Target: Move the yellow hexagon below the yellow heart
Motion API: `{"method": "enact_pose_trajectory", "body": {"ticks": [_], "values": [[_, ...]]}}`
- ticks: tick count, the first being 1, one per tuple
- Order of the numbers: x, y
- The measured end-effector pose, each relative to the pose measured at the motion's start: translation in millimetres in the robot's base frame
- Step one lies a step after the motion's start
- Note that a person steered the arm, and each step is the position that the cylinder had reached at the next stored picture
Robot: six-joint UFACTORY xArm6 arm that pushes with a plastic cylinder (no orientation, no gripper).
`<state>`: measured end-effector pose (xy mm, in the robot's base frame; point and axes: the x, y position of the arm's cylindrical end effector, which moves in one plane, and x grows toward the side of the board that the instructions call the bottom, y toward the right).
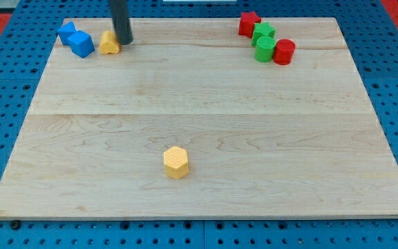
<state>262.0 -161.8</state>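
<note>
We carry no claw, only a rod, so nothing is grasped; our tip [124, 42] rests at the view's top left, touching or just beside the yellow heart [109, 43]. The yellow hexagon [176, 162] sits well apart, low on the wooden surface [206, 104], right of the heart. We judge the push not yet begun: it must travel left and up.

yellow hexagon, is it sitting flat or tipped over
Flat. The yellow hexagon rests on the board with its six-sided face up and level, alone, far from my tip beside the yellow heart.
</note>
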Motion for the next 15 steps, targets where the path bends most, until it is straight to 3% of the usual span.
{"method": "enact_pose_trajectory", "body": {"ticks": [1,2,4,5,6,7,9,12,13,15], "values": [[34.1,71.0],[122.7,89.0],[213.0,249.7],[289.7,242.9],[310.9,202.0],[281.6,175.6],[299.9,69.0],[224.7,-52.5],[231.1,-74.8],[173.1,-47.8]]}}
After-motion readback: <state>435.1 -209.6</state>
